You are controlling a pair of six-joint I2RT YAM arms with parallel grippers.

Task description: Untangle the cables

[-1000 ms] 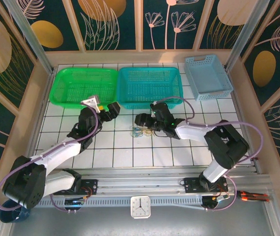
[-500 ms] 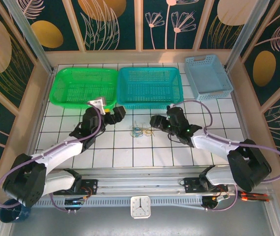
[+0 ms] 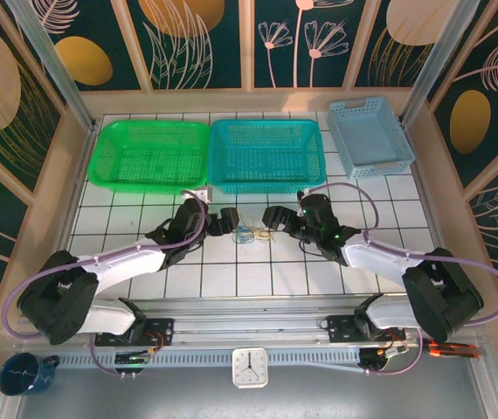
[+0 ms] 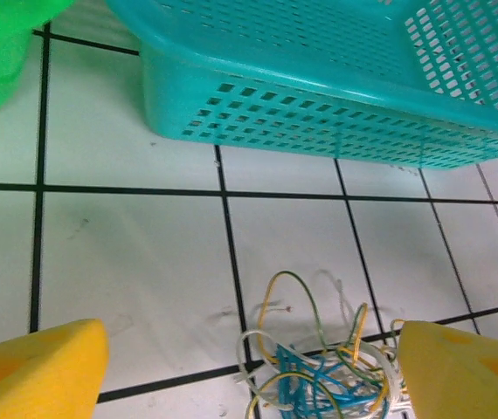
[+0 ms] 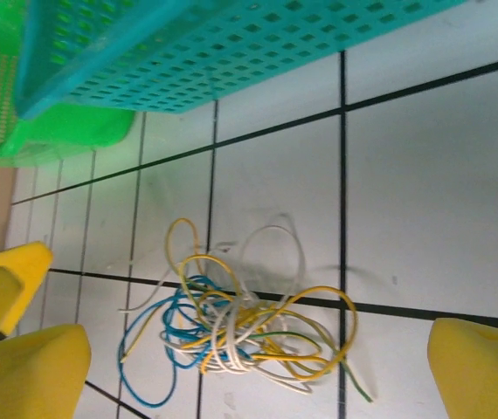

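Two pincers, the left pincer (image 3: 228, 219) and the right pincer (image 3: 272, 216), are spread wide and released, their yellow pads (image 4: 31, 367) flanking the cables (image 3: 251, 232). The cables are a blue, cream and yellow snarl lying on the tiled desk (image 3: 258, 279). Behind stand a green basket (image 3: 100, 166), a teal basket (image 3: 266, 185) nearest the snarl, and a pale blue basket (image 3: 367, 166); the cables lie outside all three.

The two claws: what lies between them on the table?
The tangled cables lie between the left claw and the right claw, as the top view shows.
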